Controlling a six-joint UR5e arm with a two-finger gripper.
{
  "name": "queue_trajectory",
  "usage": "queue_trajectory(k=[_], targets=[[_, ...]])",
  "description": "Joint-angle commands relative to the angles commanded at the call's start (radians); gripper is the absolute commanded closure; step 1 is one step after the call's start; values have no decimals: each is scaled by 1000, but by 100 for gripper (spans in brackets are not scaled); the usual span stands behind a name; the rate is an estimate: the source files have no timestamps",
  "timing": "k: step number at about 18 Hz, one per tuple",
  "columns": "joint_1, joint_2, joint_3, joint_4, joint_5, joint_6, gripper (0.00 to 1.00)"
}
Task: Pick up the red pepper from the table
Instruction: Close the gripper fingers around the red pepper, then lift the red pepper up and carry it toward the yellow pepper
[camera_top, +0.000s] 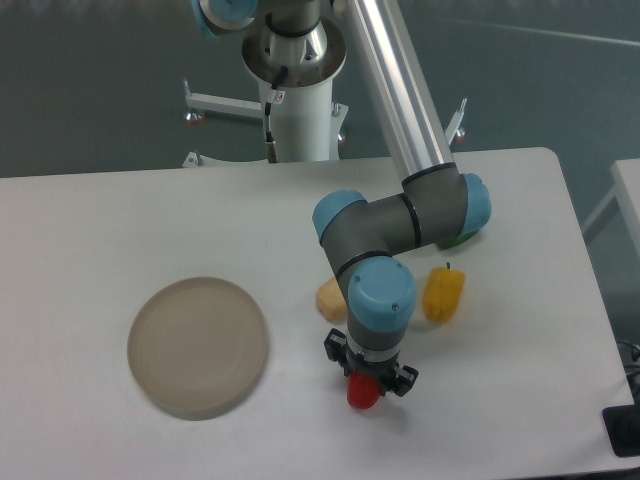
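Observation:
The red pepper (363, 397) lies on the white table (110, 220) near its front edge, and only its lower part shows. My gripper (369, 375) points straight down right over it, covering its top. The black fingers stand open on either side of the pepper. I cannot tell whether they touch it.
A beige bread-like lump (328, 299) lies just behind the gripper, half hidden by the arm. A yellow pepper (443, 293) sits to the right, and a green pepper (463, 238) peeks out behind the elbow. A round tan plate (197, 346) rests at the left.

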Motion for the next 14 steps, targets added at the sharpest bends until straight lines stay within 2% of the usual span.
queue_trajectory(k=[4, 6, 7, 8, 10, 12, 14], targets=[[18, 55, -14, -24, -17, 3, 82], [57, 101, -21, -86, -28, 21, 83], [81, 133, -23, -124, -50, 59, 83], [121, 167, -28, -188, -67, 102, 83], [159, 202, -35, -264, -72, 213, 83], [195, 239, -58, -273, -69, 320, 83], [206, 264, -95, -270, -63, 357, 82]])
